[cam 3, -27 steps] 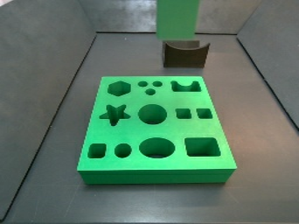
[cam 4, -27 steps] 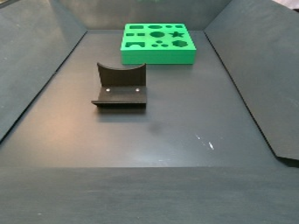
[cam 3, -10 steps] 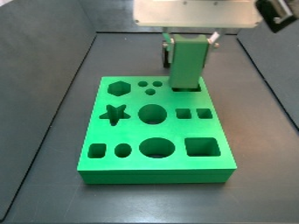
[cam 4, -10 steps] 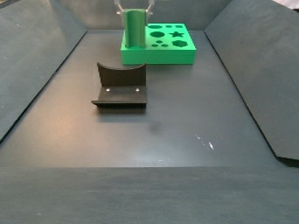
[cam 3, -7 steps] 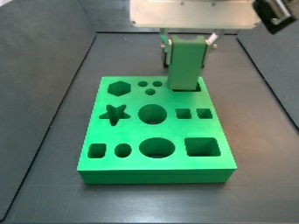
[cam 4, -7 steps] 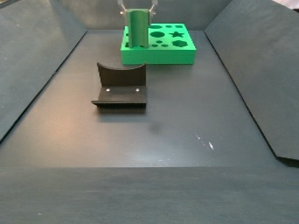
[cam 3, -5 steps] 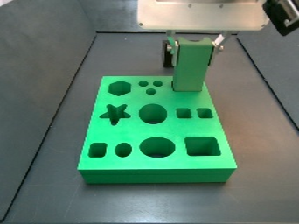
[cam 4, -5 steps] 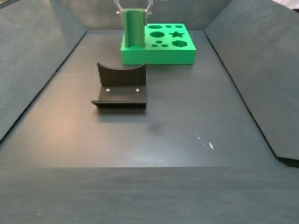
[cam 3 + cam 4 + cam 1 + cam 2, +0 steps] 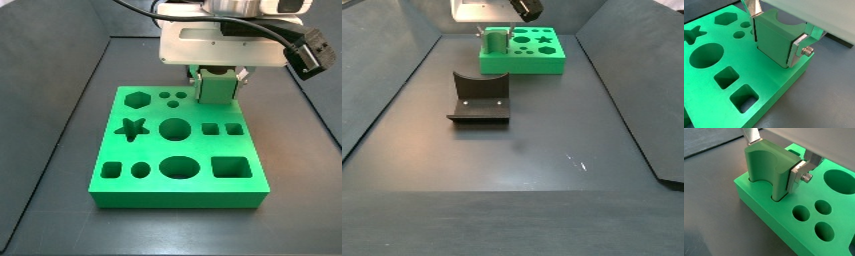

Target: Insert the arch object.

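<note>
1. The dark surface point(image 9: 516, 180) carries everything — it's matte grey with walls around it, and I can't make out any writing on it.

2. The fixture point(image 9: 478, 100) stands on the near-left part of the surface in a side view, well apart from the action. It has two small pale spots, probably screws, and no label.

3. The green board point(image 9: 154, 150) with the shaped holes sits at the far end. It looks like a chunky rigid slab, and my guess is it won't shift much under a light push. I see no branding anywhere on it.

4. The pincer point(image 9: 777, 35) hangs right over the board's far right corner, with its silver fingers point(image 9: 799, 172) clamped on the arch object.

5. The arch object point(image 9: 774, 42) is upright between the plates, its lower end already down in the arch-shaped hole at the board's far right in both wrist views — partly seated, I'd say, not fully in.
   - Handling guess: it's stiff and light, likely printed plastic, with smooth faces that could slip if the squeeze is weak.
   - It doesn't look fragile.
   - The best hold seems to be just where it is now, on the two flat side faces up high, which leaves the lower part free to slide into the hole.
   - There's no text or logo visible on it.
</note>
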